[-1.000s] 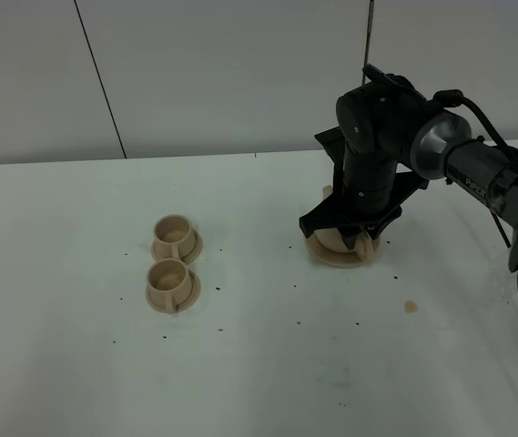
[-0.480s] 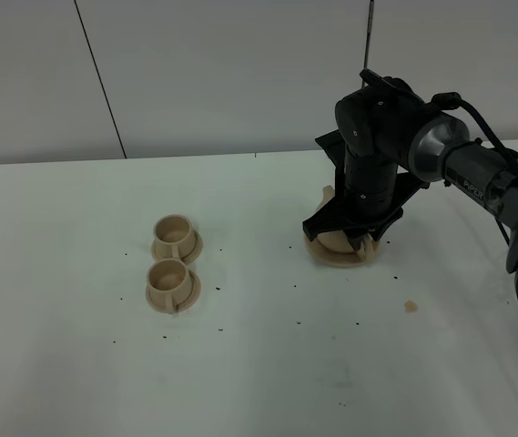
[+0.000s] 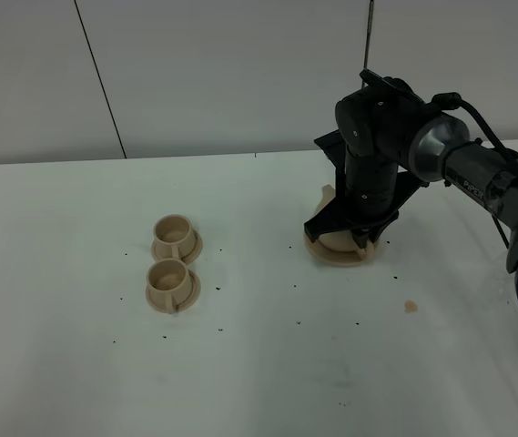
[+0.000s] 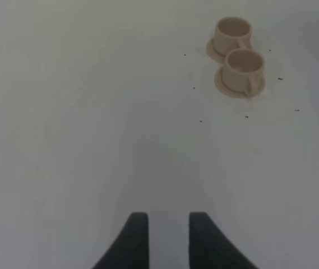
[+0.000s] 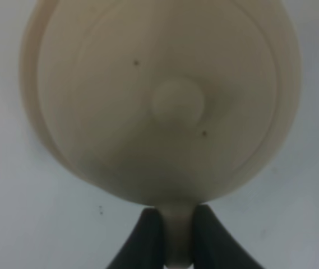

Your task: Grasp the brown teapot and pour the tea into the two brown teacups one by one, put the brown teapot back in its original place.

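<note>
Jaws on your left gripper [image 4: 168, 219] stand a little apart with nothing between them. It hangs over bare table [image 3: 259, 373], well apart from the cups. Both cups are upright left of centre, each on its own small saucer: far cup [image 3: 174, 234], near cup [image 3: 168, 279] just in front of it. Their saucers sit right beside each other, and you can't tell from here if the rims touch. Dark specks [image 3: 220, 330] are scattered across the tabletop around them.

Right of centre, the teapot [image 5: 165, 101] sits upright on the big saucer [image 3: 335, 259], lid knob [image 5: 177, 102] on top. From the high camera your right arm covers most of it; only the spout [image 3: 327, 193] and a strip of body show. Right gripper [image 5: 176, 225] comes down from above, clamped on the pot's handle [image 5: 176, 246], one finger on each side and touching it. A small tan crumb [image 3: 410, 306] lies on the table further right, near nothing else.
</note>
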### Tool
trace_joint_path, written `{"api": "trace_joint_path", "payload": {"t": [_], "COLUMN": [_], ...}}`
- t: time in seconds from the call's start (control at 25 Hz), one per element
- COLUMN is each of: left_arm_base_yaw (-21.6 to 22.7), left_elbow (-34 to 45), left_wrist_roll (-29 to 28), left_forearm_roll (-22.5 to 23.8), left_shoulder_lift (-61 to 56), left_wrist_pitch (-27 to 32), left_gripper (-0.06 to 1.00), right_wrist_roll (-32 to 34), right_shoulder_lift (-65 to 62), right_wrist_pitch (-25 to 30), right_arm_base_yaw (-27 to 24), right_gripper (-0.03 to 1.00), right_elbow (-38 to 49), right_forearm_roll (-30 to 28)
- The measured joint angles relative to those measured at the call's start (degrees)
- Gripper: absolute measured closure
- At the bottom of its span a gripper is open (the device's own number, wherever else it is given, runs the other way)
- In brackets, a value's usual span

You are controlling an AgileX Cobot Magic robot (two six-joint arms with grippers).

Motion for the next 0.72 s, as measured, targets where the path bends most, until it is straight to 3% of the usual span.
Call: {"api": "trace_joint_path", "payload": {"t": [0.72], "left_arm_base_yaw": [0.0], "left_elbow": [0.0], "left_wrist_roll": [0.0], "left_forearm_roll": [0.0], "left_shoulder_lift": [0.0], "left_wrist_pitch": [0.0], "left_gripper": [0.7], "right_wrist_roll": [-1.84], "right_shoulder_lift": [0.0], "right_wrist_pitch": [-0.6], "right_arm_base_yaw": [0.0], "right_gripper": [0.87], "right_elbow": [0.0], "right_forearm_roll": [-0.44]}}
